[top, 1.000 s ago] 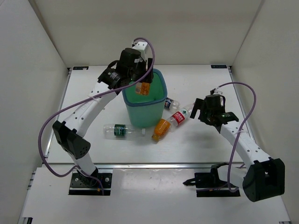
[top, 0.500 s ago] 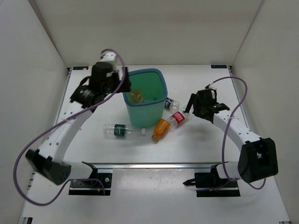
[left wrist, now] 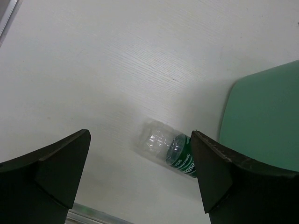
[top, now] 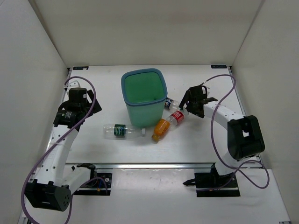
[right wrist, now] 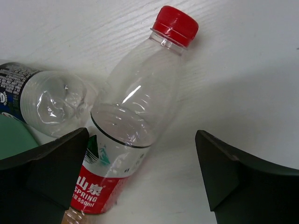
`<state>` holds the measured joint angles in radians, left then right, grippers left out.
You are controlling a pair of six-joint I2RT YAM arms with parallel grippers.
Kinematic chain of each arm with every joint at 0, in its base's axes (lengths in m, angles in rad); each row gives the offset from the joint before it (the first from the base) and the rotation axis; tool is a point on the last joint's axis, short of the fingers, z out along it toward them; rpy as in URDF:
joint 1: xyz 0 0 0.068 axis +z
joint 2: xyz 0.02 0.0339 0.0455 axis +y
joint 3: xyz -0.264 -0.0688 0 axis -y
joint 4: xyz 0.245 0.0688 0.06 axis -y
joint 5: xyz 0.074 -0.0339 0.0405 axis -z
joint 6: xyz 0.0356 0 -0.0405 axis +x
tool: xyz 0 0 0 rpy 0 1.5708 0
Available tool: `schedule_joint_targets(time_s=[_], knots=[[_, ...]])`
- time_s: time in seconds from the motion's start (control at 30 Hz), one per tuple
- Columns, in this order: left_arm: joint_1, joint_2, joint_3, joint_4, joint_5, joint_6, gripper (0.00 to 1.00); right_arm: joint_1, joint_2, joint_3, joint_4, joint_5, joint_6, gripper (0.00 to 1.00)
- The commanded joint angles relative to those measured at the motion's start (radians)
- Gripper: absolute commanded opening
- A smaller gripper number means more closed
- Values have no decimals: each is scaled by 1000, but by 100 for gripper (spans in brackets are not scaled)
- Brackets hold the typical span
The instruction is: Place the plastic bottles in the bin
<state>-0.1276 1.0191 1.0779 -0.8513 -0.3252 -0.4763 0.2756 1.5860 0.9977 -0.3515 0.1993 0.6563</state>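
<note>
The teal-green bin [top: 129, 103] stands upright mid-table; its wall shows in the left wrist view [left wrist: 261, 121]. A green-label bottle [top: 122, 131] lies in front of it and also shows in the left wrist view [left wrist: 170, 151]. An orange bottle [top: 161, 129], a red-label bottle [top: 178, 116] and a blue-label bottle [top: 169, 102] lie at the bin's right. My left gripper [top: 83, 108] is open and empty, left of the bin [left wrist: 140, 172]. My right gripper [top: 189, 103] is open above the red-label bottle [right wrist: 135, 135], one finger on each side [right wrist: 142, 172]. No bottle shows inside the bin.
White walls enclose the table on the left, back and right. A metal rail [top: 154, 164] runs along the near edge. Purple cables loop from both arms. The blue-label bottle [right wrist: 42, 100] touches the red-label bottle's side.
My left gripper let the orange bottle drop into the bin, then swung away left and down. My right gripper moved left to hover over the red-label bottle.
</note>
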Motion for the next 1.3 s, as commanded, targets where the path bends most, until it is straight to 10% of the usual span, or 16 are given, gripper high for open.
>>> schedule_joint_targets(time_s=[0.0, 0.47, 0.87, 1.27], knots=[[-14, -37, -6, 8, 17, -16, 99, 17, 45, 13, 40, 45, 40, 94], [-17, -44, -13, 15, 43, 1, 99, -21, -24, -59, 111, 93, 22, 39], [2, 10, -108, 28, 135, -71, 98, 180, -251, 278, 282, 248, -499, 36], [-36, -23, -229, -8, 146, -343, 99, 450, -97, 389, 674, -24, -725, 42]])
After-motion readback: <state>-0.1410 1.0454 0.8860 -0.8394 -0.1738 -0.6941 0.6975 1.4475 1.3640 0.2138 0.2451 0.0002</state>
